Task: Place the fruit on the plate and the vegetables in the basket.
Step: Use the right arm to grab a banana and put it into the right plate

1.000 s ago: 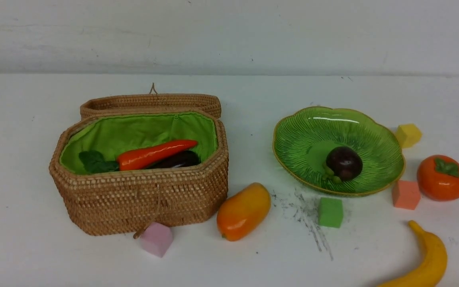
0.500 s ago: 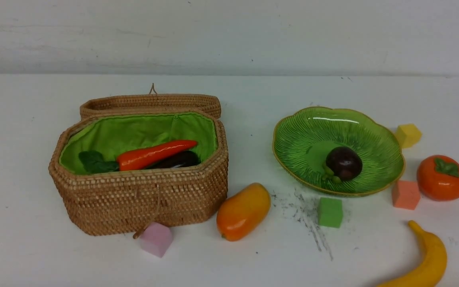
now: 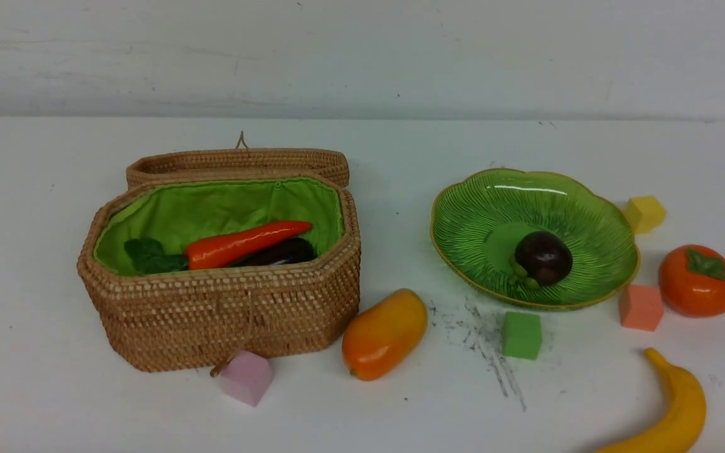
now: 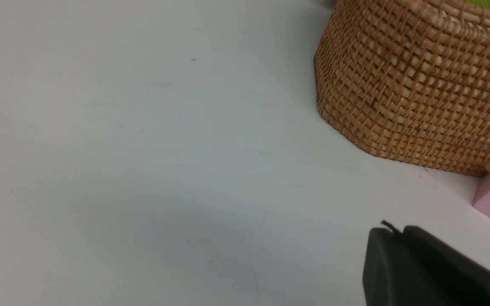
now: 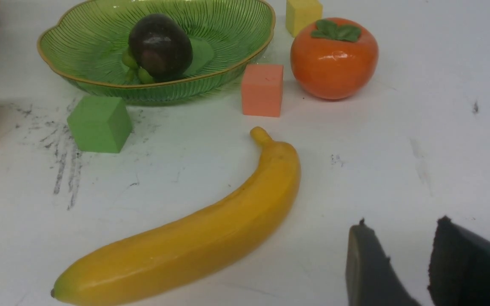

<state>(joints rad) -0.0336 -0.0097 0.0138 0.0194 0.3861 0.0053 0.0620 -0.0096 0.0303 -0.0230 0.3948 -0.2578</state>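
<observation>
Carrot (image 3: 246, 244) and eggplant (image 3: 282, 253) are lying in the basket (image 3: 224, 318) and 1 mangosteen (image 3: 543, 258) on the plate (image 3: 472, 214), while mango (image 3: 384, 333), banana (image 3: 683, 402) and persimmon (image 3: 697, 283) are waiting on the tabletop (image 3: 54, 390); left tool (image 4: 394, 233) closed, right tool (image 5: 400, 225) part-open, both empty.

**Greens, Oranges and Purples Showing**

The basket (image 3: 224, 314) is showing tan woven wicker and a bright green lining. The carrot (image 3: 246, 242) is glowing red-orange with dark green leaves, the eggplant (image 3: 282, 253) dark purple. The plate (image 3: 583, 233) is gleaming green, finely ribbed and gold-rimmed, the mangosteen (image 3: 544, 257) dark purple and green-capped. The mango (image 3: 384, 333) is shading orange to yellow, the banana (image 3: 671, 415) yellow, the persimmon (image 3: 697, 283) orange and green-leafed. The pink cube (image 3: 247, 377), green cube (image 3: 522, 335), salmon cube (image 3: 641, 307) and yellow cube (image 3: 644, 212) are looking matte.
</observation>
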